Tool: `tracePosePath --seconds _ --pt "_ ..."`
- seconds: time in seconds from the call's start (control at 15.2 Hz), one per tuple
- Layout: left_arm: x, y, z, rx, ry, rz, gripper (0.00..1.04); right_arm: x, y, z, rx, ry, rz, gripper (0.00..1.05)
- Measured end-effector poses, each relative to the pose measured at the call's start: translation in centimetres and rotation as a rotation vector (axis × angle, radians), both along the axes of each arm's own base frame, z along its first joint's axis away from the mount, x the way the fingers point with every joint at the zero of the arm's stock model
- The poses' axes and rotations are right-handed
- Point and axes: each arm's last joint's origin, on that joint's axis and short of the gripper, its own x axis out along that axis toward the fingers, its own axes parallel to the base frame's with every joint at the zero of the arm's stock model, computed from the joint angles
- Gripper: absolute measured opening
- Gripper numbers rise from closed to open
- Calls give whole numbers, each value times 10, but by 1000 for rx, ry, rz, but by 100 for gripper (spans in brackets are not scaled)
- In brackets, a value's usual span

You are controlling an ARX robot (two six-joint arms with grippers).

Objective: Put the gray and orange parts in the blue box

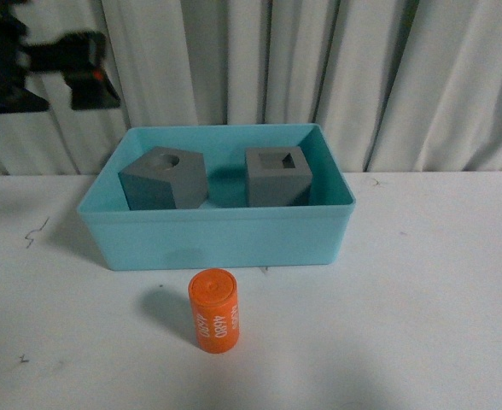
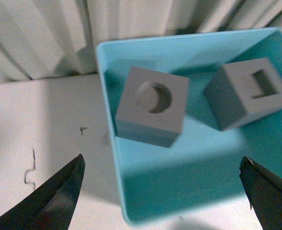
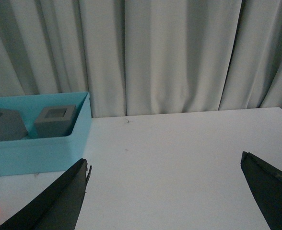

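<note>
Inside the blue box point(image 1: 217, 241) sit both gray parts: a cube with a round recess point(image 1: 164, 179) on the left, tilted, and a cube with a square recess point(image 1: 277, 175) on the right. The orange cylinder point(image 1: 214, 309) with white print stands on the table just in front of the box. My left arm point(image 1: 72, 64) hangs high at the back left. Its gripper point(image 2: 161, 160) is open and empty above the box's rim point(image 2: 107, 120), looking down at the round-recess cube point(image 2: 153, 105) and the square-recess cube point(image 2: 249, 93). My right gripper point(image 3: 165, 159) is open and empty over bare table, to the right of the box point(image 3: 40, 153).
The white table point(image 1: 422, 299) spreads on both sides of the box and ahead of it, with a few small dark marks point(image 1: 36, 231) at the left. A pale pleated curtain point(image 1: 319, 68) closes off the back.
</note>
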Motion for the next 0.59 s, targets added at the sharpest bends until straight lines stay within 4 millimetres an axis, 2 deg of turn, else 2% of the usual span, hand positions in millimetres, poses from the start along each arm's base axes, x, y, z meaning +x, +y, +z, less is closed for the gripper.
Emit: tracePosePath --seconds 0.07,0.13,0.2,0.33,0.39,0.53,0.59 --pt "-39 11 18 -109 9 2 98 0 0 0 0 0 0 98" --pt "-74 20 23 -177 26 14 98 0 0 0 0 0 0 98" --pt "-117 31 17 -232 76 50 98 0 0 0 0 0 0 98" --pt "-196 50 -10 -301 189 210 98 0 0 0 0 0 0 98" --pt "-229 57 -21 -320 214 295 98 0 0 0 0 0 0 98" --pt "-265 64 -24 -337 188 395 98 0 0 0 0 0 0 98" --pt "-270 67 -20 -311 60 388 96 0 0 0 0 0 0 98"
